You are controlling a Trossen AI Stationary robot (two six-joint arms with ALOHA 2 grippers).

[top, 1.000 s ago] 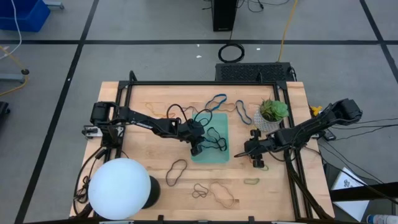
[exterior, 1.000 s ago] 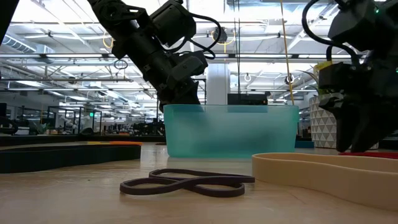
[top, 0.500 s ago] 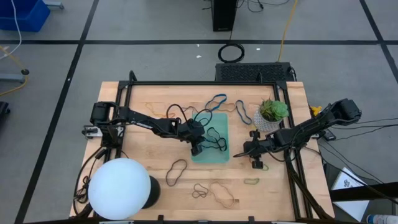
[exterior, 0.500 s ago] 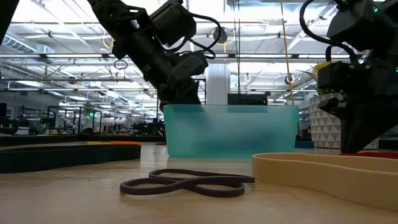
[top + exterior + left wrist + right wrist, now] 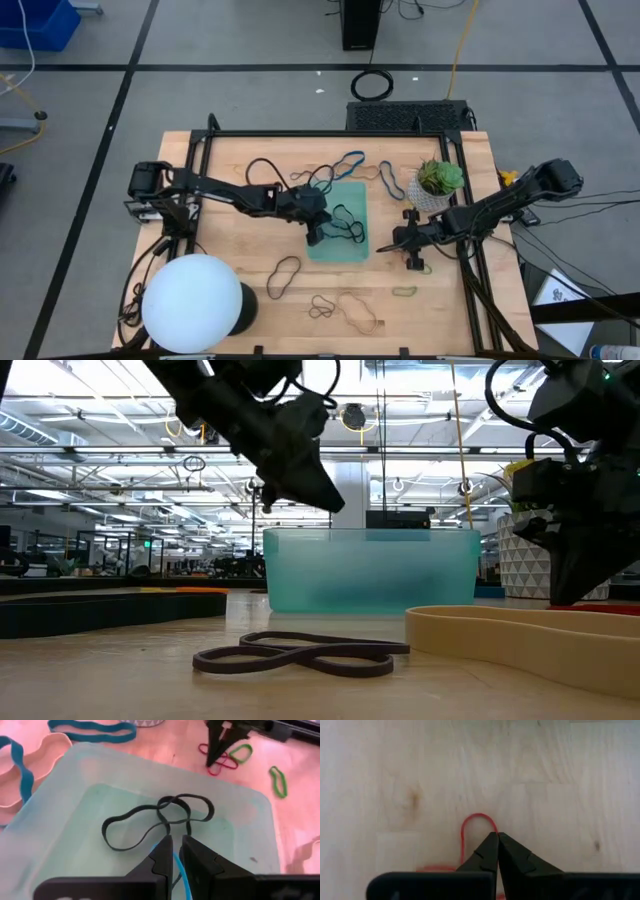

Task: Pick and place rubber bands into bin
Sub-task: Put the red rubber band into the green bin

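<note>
Low, right gripper (image 5: pixel 497 836) pinches red band (image 5: pixel 470 827).

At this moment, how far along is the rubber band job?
Early. Done: a black band lies in the bin. In hand: the left tool is over the bin, part open and holding no band; the right tool is pinched shut on a red band still on the table. Left: bands scattered around the bin, including a green one and a dark one.

Red rubber band (image 5: pixel 470 827) — lower part hidden behind the right pincer (image 5: pixel 497 836)
</note>
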